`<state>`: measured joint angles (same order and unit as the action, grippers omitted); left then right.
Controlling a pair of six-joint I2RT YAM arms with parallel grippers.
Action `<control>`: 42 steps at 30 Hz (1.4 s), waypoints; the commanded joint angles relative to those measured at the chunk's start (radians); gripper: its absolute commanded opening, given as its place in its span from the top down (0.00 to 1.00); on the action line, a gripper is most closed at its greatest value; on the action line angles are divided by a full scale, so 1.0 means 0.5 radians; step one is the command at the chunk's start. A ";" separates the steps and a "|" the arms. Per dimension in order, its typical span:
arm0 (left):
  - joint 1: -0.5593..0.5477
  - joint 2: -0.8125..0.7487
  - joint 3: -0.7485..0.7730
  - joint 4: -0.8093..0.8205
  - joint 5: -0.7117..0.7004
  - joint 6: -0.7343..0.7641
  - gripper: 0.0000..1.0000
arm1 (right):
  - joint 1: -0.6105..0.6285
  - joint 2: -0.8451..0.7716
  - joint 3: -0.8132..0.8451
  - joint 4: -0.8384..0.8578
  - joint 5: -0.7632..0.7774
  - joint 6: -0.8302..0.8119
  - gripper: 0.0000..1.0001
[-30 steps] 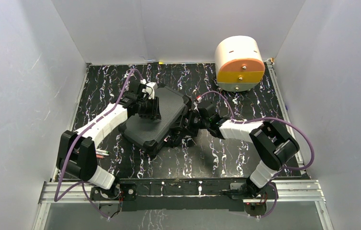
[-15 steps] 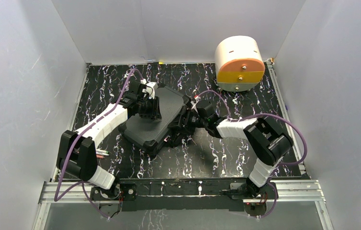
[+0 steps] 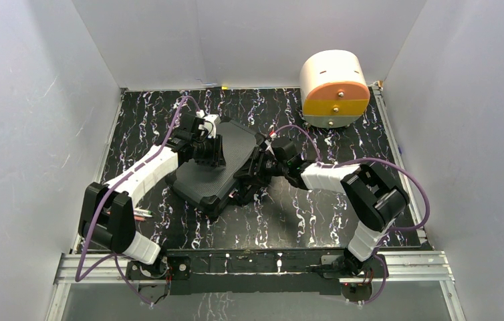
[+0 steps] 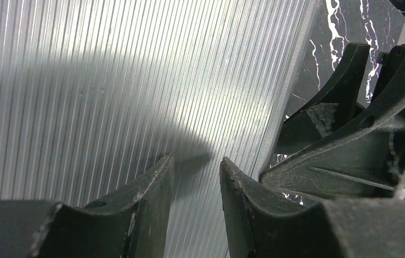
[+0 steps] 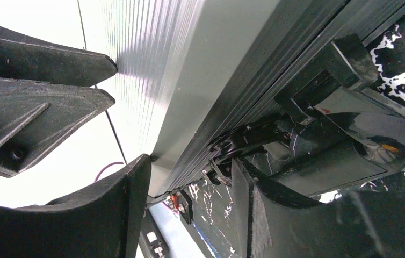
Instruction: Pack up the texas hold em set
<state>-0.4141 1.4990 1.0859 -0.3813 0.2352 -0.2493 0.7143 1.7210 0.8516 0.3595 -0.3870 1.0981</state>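
2 grippers meet at the black case [image 3: 212, 177], which lies closed and skewed on the marbled table [image 3: 316, 214], left of centre; what it holds is hidden. The left gripper [image 4: 196, 164] rests its tips on the ribbed lid [image 4: 109, 80], fingers a narrow gap apart and holding nothing, apparently pressing the lid flat. The right gripper [image 5: 192, 161] sits at the case's right edge, jaws part-way apart with the latch [image 5: 254, 137] just beyond the tips; no firm pinch shows.

The step in hand looks like fastening that latch. 1 risk is that the right jaws close off-centre and catch the rim instead of the clasp, leaving the lid loose. Another is a sideways shove: the case rests free on a smooth table, so a push from the right could slide or turn it under the left tips. If those tips skid along the ribs, the lid may lift and the seam reopen.
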 commanded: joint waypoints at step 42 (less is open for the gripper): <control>0.403 0.105 0.561 -0.309 -0.123 0.098 0.02 | 0.039 -0.399 0.196 -0.967 0.682 -0.235 0.58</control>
<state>-0.2939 1.5208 1.3460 -0.4889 0.1722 -0.2153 0.7334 1.4914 0.9394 -0.1123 -0.0856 1.0107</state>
